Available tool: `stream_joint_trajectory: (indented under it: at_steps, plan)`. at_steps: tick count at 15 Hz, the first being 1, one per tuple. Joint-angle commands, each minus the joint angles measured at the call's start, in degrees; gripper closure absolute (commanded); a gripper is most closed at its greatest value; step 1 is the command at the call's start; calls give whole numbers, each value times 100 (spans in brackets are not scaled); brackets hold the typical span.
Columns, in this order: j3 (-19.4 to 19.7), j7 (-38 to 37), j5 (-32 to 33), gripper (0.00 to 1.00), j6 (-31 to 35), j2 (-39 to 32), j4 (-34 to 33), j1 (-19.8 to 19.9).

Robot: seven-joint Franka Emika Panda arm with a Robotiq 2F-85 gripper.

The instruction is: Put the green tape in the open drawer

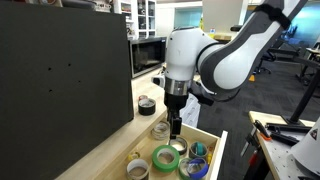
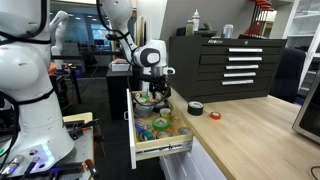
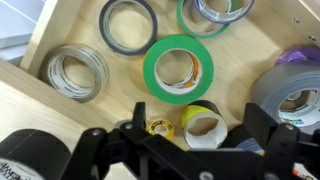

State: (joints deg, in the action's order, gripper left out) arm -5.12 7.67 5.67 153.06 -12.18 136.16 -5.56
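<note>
Green tape point(image 3: 150, 70) lies flat on the wood floor of the open drawer point(image 3: 110, 105), centre of the wrist view. Other rolls sit close around it, two overlapping each other. Tool point(image 3: 195, 128) hangs just above, jaws spread wide with nothing between them. Placement looks done to me. Risk is on the exit: a dip would clip neighbouring rolls or the drawer wall. Lift straight up first.
</note>
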Motion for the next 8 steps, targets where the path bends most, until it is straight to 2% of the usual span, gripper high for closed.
stream_joint_trajectory:
  at_steps: [1, 3, 4, 8]
  plan:
    - [87, -232, 196, 0, -472, 723, 215, -11]
    - [119, -344, 265, 0, -591, 878, 181, 6]
    - [40, -59, 69, 0, -375, 525, 14, 36]
    - [68, -124, 99, 0, -455, 672, 29, 43]
